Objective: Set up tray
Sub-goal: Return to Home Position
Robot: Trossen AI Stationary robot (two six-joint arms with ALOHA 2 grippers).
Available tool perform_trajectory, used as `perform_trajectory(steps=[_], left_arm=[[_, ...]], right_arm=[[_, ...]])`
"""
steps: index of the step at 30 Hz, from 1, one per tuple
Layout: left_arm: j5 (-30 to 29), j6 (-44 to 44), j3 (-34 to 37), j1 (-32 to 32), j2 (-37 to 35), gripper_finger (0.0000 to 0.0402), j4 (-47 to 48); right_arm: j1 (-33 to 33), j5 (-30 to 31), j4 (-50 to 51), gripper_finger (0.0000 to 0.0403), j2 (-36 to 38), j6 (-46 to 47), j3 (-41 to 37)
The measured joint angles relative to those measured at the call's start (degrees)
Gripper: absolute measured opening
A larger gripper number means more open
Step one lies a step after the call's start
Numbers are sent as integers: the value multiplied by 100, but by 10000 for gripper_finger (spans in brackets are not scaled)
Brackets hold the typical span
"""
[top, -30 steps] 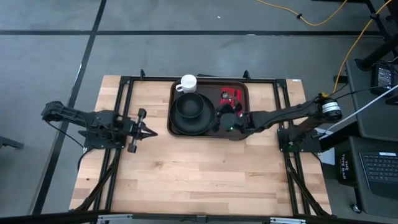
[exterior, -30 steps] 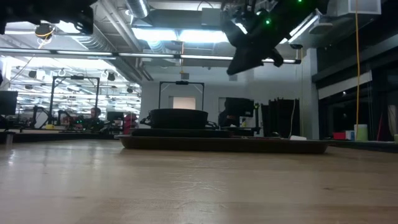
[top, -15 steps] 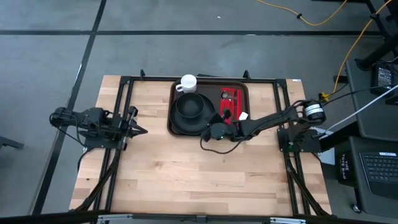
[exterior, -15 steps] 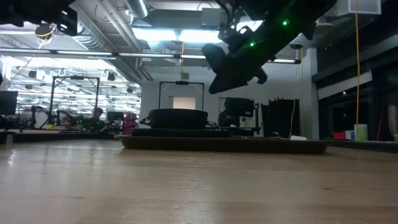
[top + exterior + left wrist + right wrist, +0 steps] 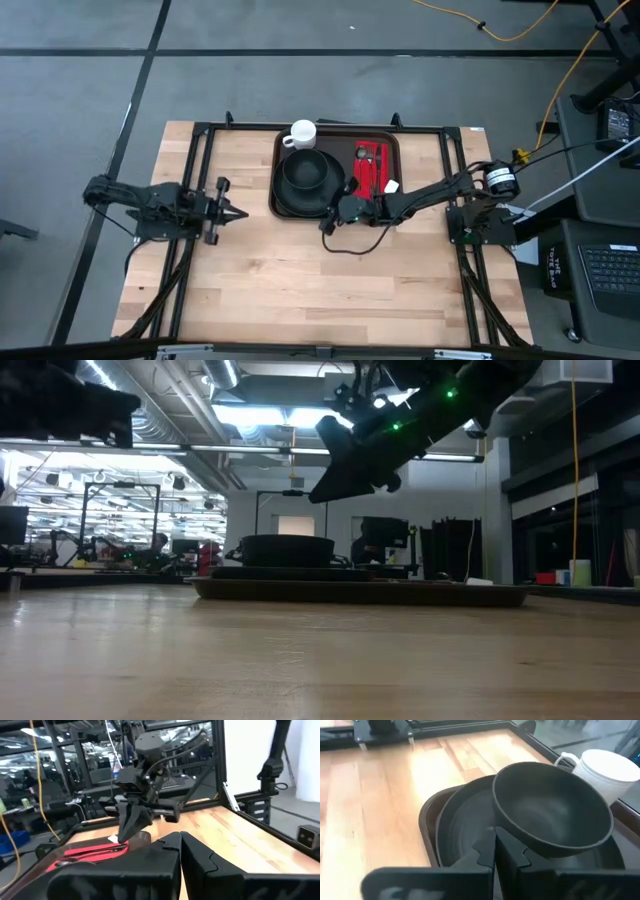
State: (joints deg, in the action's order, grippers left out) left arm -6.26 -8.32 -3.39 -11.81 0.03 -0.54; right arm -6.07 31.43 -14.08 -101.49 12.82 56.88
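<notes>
The dark brown tray [image 5: 388,137] lies at the table's far middle. On it are a round black plate [image 5: 285,203] with a black bowl [image 5: 305,172] resting on it, and a red napkin [image 5: 372,170] with cutlery on top. A white mug [image 5: 302,133] stands at the tray's far left corner. My right gripper [image 5: 326,223] is shut and hovers in the air above the tray's near rim, by the plate [image 5: 465,830] and bowl [image 5: 555,815]. My left gripper [image 5: 243,213] is shut and waits left of the tray, above the bare wood.
Black frame rails [image 5: 195,190] run along both sides of the table, and another crosses its far edge. A loop of cable [image 5: 350,246] hangs under my right arm. Bare wood [image 5: 320,290] fills the near half of the table.
My right gripper has moved from above the red napkin toward the table's left, along the tray's near rim, staying well above the table. The napkin and cutlery now show uncovered. My left gripper has come down slightly.
</notes>
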Motion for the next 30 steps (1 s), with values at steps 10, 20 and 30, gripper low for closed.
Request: perform_trajectory(steps=[10,20,30], left_arm=[[830,20,295,730,2,2,-495],[1672,249,295,1907,17,1,-489],[1624,324,292,2347,17,1,-530]], right_arm=[[-164,36,-38,11,123,-571,-2],[-246,-411,-372,11,691,-999,-527],[-246,-877,-1491,11,2893,-900,-2671]])
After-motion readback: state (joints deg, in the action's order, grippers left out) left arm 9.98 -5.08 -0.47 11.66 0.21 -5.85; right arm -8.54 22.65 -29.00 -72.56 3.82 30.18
